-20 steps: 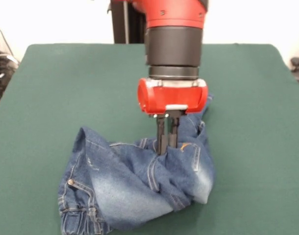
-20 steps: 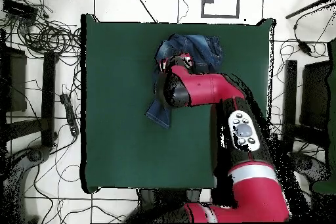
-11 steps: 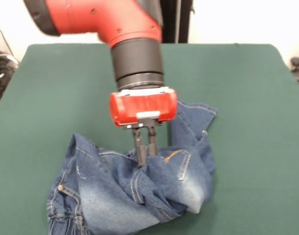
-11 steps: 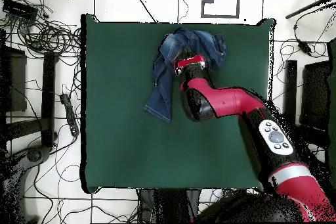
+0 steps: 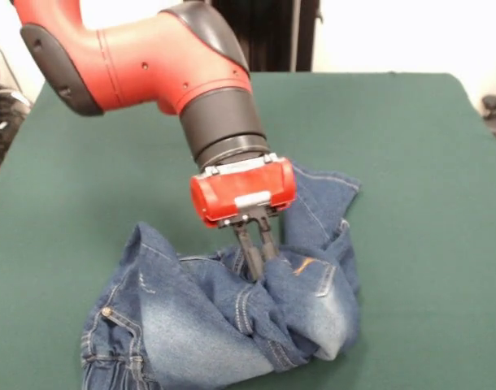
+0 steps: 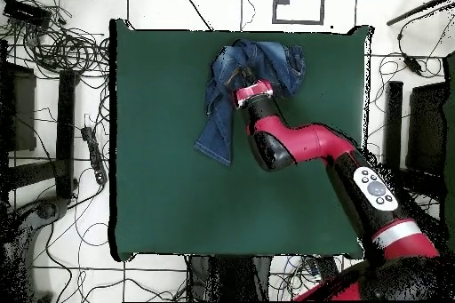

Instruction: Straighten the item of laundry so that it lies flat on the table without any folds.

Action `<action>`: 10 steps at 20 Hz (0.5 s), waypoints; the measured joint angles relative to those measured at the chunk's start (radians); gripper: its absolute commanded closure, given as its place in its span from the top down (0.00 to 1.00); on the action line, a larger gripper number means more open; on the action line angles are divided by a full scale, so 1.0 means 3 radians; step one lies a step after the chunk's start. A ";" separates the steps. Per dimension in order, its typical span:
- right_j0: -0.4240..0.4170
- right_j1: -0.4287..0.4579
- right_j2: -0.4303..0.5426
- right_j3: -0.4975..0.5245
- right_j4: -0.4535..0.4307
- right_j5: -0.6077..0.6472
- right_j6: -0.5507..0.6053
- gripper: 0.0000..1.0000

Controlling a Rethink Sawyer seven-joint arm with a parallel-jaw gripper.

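— Since the jeans (image 5: 232,317) are bunched in a heap near one long edge of the bench (image 5: 411,138), why is the end effector (image 5: 258,253) sunk into the middle of them?

— My guess: it has pinched a raised fold between the seat and the waistband so it can drag that layer off the rest. Its two dark fingers (image 5: 246,248) look pressed close together on the denim.

— And where does the cloth lie around it?

— Waistband and button toward the camera, below and to one side of the fingers; one leg trails out behind the red housing. Overhead, that leg (image 6: 213,135) runs toward the bench's middle, beside the arm
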 measured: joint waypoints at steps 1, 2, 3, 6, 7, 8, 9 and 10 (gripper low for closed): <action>-0.0024 0.0018 0.0043 0.0004 -0.0034 0.0007 0.0000 0.00; -0.0192 0.0134 0.0299 0.0049 -0.0213 0.0077 0.0001 0.00; -0.0265 0.0184 0.0396 0.0073 -0.0270 0.0123 0.0001 0.00; -0.0466 0.0330 0.0640 0.0147 -0.0377 0.0276 0.0001 0.00; -0.0575 0.0416 0.0760 0.0188 -0.0400 0.0374 0.0001 0.00; -0.0688 0.0513 0.0875 0.0229 -0.0404 0.0482 0.0000 0.00; -0.0825 0.0641 0.1009 0.0275 -0.0397 0.0619 0.0001 0.00; -0.0960 0.0780 0.1134 0.0316 -0.0377 0.0761 -0.0001 0.00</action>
